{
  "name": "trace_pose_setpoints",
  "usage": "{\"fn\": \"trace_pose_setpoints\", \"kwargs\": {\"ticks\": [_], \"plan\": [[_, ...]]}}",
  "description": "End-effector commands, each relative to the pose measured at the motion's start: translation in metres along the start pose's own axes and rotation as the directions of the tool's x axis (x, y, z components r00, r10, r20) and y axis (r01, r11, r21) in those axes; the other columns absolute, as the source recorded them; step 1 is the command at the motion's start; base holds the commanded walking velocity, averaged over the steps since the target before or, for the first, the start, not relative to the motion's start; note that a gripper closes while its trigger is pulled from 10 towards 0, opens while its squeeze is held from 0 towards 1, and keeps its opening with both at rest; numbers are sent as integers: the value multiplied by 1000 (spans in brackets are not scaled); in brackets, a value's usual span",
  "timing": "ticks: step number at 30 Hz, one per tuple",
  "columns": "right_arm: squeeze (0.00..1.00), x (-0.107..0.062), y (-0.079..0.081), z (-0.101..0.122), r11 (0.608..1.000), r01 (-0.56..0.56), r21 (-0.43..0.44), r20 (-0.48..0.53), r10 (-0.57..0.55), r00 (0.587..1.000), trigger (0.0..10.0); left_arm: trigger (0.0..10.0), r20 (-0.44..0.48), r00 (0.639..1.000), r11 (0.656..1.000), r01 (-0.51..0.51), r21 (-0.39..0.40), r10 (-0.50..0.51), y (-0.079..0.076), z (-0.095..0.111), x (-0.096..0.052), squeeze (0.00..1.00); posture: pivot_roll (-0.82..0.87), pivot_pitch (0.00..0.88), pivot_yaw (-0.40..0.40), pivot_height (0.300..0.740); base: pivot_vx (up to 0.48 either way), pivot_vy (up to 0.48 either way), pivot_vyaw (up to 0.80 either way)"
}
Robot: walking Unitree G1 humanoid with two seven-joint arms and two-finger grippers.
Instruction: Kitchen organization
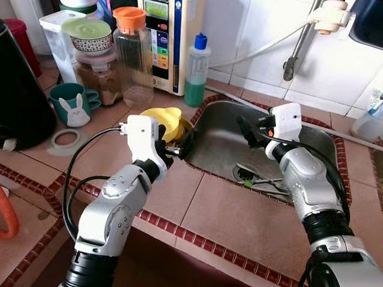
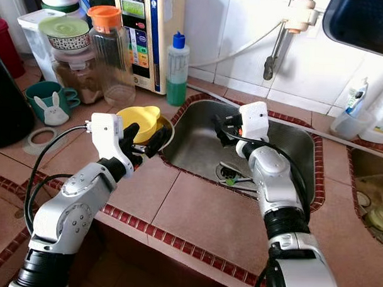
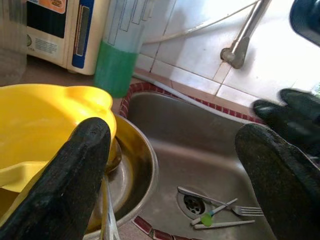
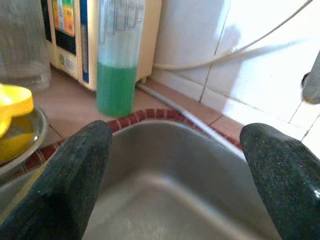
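A yellow bowl point(image 1: 162, 119) rests inside a steel bowl point(image 3: 135, 170) on the counter at the left rim of the steel sink point(image 1: 223, 151). My left gripper point(image 1: 177, 146) is open right beside these bowls, one finger point(image 3: 75, 185) over the yellow bowl's edge and nothing held. My right gripper point(image 1: 247, 131) hovers open over the sink's back half, pointing toward the left wall of the basin. A fork, a spoon and a green-handled utensil point(image 1: 259, 177) lie around the drain.
Behind the bowls stand a green soap bottle point(image 1: 196, 71), a clear pitcher with an orange lid point(image 1: 133, 53) and a water purifier point(image 1: 167, 35). A teal rabbit mug point(image 1: 73, 105) and a black kettle point(image 1: 14, 87) are at the left. The faucet pipe point(image 1: 302, 40) hangs above the sink.
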State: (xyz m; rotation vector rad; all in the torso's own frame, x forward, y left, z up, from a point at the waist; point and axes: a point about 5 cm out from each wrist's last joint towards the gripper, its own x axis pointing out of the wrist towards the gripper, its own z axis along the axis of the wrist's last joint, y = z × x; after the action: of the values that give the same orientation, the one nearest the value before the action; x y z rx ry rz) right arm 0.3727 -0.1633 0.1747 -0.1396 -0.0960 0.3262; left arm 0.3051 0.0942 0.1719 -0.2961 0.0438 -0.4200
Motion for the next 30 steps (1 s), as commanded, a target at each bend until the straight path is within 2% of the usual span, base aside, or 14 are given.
{"fn": "trace_pose_setpoints", "kwargs": {"ticks": [1, 10, 15, 19, 26, 30], "plan": [[0, -4, -5, 3, 1000, 16, 7, -1, -16, 1000, 10000, 10000, 18, 1000, 1000, -6, 21, 5, -2, 4, 4, 0, 54, 18, -31, 740, 0, 0, -788], [0, -8, -7, 15, 1000, 5, -8, -5, -5, 1000, 10000, 10000, 50, 996, 996, -75, 37, 73, 5, 7, 7, 0, 47, 14, -35, 740, 0, 0, -789], [0, -13, -7, 21, 1000, 10, -4, -5, -10, 1000, 10000, 10000, 65, 993, 991, -102, 90, 96, 8, 9, 8, 0, 42, 12, -33, 740, 0, 0, -793], [0, -17, -9, 21, 999, 36, 12, -4, -36, 999, 10000, 10000, 51, 994, 992, -98, 76, 95, 10, 6, 8, 0, 37, 4, -15, 740, 0, 0, -788], [0, -26, -8, 17, 995, 93, 42, 0, -93, 996, 10000, 10000, 22, 999, 995, -52, 81, 50, 6, 3, 13, 0, 17, 0, 74, 740, 0, 0, -788], [0, -28, -9, 16, 992, 113, 55, 5, -113, 994, 10000, 10000, 12, 999, 996, -42, 84, 42, 5, 3, 15, 0, 13, 0, 86, 740, 0, 0, -788]]}}
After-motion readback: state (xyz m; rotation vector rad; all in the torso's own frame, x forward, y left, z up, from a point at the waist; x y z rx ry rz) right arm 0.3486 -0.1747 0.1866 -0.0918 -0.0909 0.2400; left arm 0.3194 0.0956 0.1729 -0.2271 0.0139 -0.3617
